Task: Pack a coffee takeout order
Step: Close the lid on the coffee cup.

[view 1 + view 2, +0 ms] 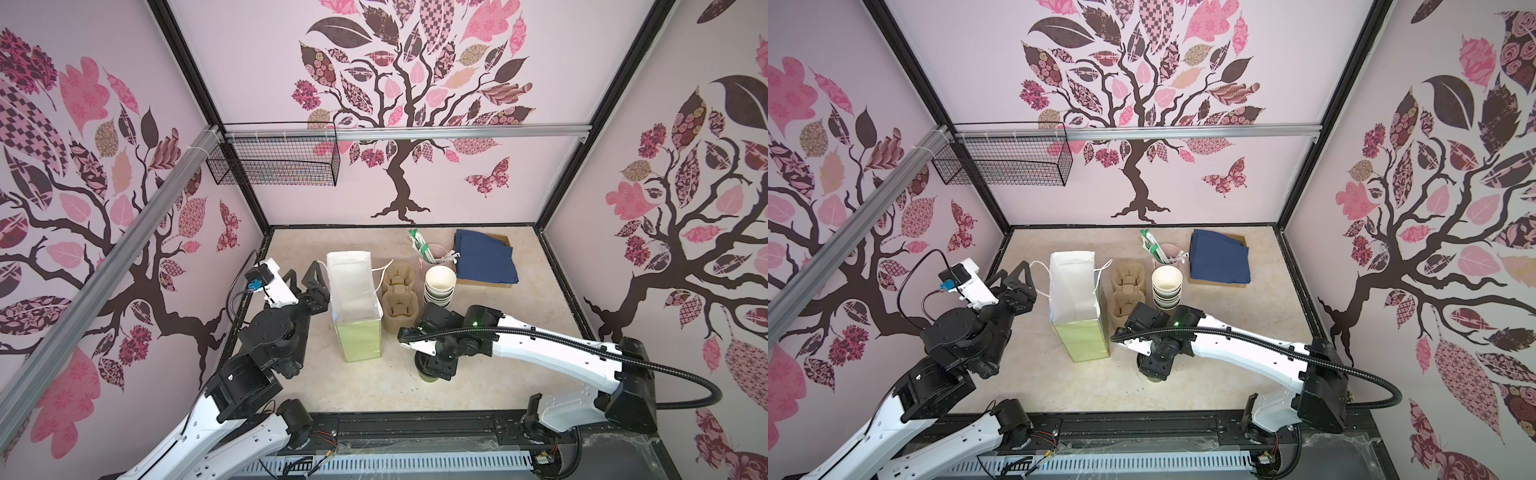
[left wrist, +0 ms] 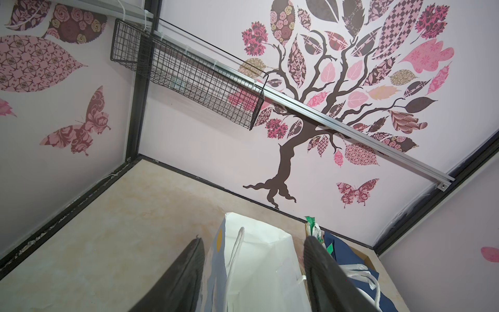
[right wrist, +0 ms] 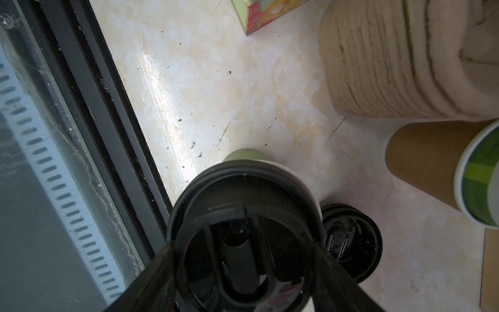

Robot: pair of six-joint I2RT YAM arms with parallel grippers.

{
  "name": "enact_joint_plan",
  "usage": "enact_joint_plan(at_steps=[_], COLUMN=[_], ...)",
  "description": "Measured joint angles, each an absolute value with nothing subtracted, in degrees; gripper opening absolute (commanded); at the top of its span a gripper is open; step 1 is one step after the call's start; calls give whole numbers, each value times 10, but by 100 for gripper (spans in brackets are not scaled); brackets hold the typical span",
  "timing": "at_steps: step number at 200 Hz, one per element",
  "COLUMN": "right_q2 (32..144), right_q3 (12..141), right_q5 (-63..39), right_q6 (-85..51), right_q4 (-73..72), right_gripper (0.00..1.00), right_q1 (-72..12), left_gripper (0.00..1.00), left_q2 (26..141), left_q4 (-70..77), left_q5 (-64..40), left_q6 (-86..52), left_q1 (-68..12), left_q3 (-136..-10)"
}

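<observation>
Right jaws clasp lidded cup (image 3: 243,189); left jaws empty beside bag (image 2: 259,270)

Both top views looked down from high at the enclosure's front toward the back wall (image 1: 415,83), sharing the whole tabletop (image 1: 374,386). The left wrist camera sat close by the paper bag (image 2: 259,259), tilted up at the wire basket (image 2: 189,73). The right wrist camera pointed steeply down, nearly upon the lidded cup (image 3: 243,194), with the pulp carrier (image 3: 378,59) beyond.
</observation>
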State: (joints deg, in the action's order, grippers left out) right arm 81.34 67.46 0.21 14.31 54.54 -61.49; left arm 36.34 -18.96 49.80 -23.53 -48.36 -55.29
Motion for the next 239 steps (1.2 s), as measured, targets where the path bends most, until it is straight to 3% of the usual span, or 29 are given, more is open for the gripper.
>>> enact_joint_plan(at_steps=[239], right_q2=[821], right_q3=[657], right_q5=[15], right_q6=[140], right_q4=[514], right_gripper=[73], right_q1=[-615], left_gripper=[62], left_q2=[364], left_q4=[-189], left_q5=[488], left_q6=[-220], left_q1=[-484], left_q3=[-553])
